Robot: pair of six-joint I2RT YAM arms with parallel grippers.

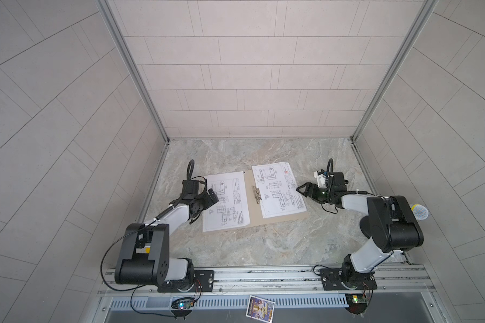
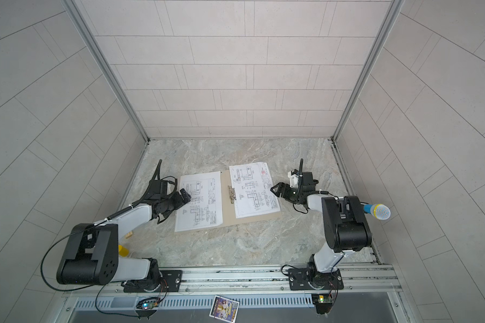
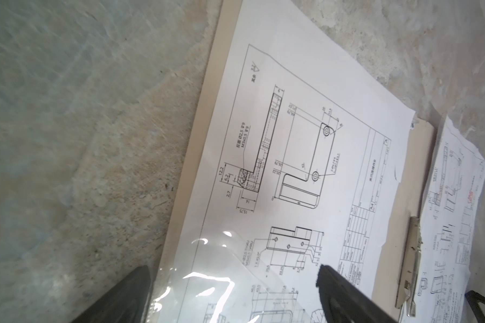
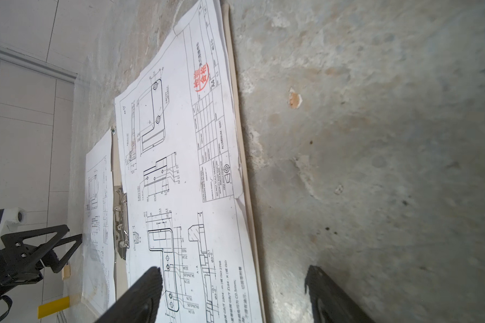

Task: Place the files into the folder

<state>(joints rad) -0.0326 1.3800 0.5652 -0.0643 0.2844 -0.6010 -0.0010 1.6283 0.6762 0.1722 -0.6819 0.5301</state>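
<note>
Tan folder (image 1: 254, 218) lies open, files (image 2: 254, 193) on both leaves: 1 sheet (image 1: 230, 201) left of the clip (image 1: 256, 193), a stack (image 1: 277, 193) right of it. Both grippers gape empty, left gripper (image 1: 209, 200) over that sheet, right gripper (image 1: 301, 188) at the stack's outer edge. Next, probably: slide the sheet onto the stack.

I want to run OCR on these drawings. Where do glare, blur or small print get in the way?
Left wrist view: white glare streaks cross the left sheet near the left tool, whose fingertips are blurred. Right wrist view: right sheet sharp, red stamp clear, no glare. Both top views: even light, print too small to read.
</note>
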